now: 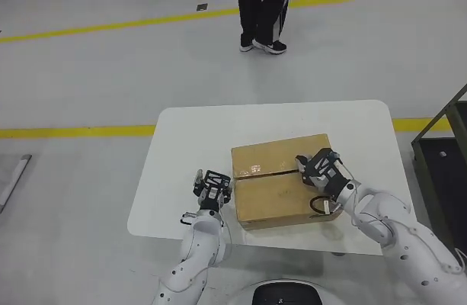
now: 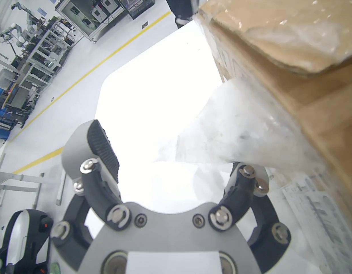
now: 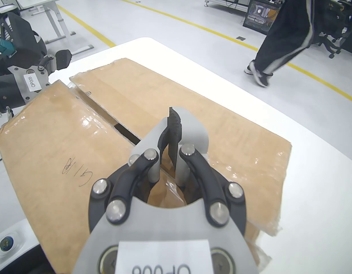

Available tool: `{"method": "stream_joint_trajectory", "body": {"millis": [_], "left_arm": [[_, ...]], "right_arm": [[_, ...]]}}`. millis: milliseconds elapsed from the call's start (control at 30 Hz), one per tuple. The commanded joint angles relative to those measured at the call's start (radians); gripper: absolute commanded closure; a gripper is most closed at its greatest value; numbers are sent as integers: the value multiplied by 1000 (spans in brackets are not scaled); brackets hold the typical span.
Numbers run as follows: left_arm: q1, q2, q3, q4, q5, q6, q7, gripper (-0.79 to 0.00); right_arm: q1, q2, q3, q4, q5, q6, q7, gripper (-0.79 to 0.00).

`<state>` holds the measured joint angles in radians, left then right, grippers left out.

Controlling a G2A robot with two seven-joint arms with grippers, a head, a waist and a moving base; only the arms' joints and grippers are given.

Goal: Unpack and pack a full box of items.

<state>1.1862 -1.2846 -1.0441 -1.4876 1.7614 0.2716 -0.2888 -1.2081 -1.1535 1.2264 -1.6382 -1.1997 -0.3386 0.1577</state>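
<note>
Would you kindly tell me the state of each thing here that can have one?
Cardboard box: flaps down, narrow gap along the top seam.
Clear tape: peeled loose, hanging off the box's side.
Left end effector: open, beside the box.
Right end effector: shut, over the seam.

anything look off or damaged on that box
Yes: clear tape has peeled loose from the cardboard box and hangs crumpled off its side, next to the left end effector. The top flaps do not meet flush, with a dark gap between them, and one corner looks ragged.
</note>
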Motion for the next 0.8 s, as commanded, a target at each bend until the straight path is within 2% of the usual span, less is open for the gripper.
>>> {"method": "stream_joint_trajectory", "body": {"millis": [0,400,567,767], "left_arm": [[-1,-2,-1,-3,9,3,5,-785],[7,-19,-42,-98,-13,88,34,-785],[0,-26,-55,-130,-41,72,38,-785],[-21,-34,-50,-173,-63,11,22,-785]], "right_arm": [[-1,0,0,-1,-2,-1,-1,0],[-8,-4,1,-10,-3,8,-1,0],[-4,-6,1,-9,-4,11,-1,0],[0,-8,3,-8,7,11,2,0]]}}
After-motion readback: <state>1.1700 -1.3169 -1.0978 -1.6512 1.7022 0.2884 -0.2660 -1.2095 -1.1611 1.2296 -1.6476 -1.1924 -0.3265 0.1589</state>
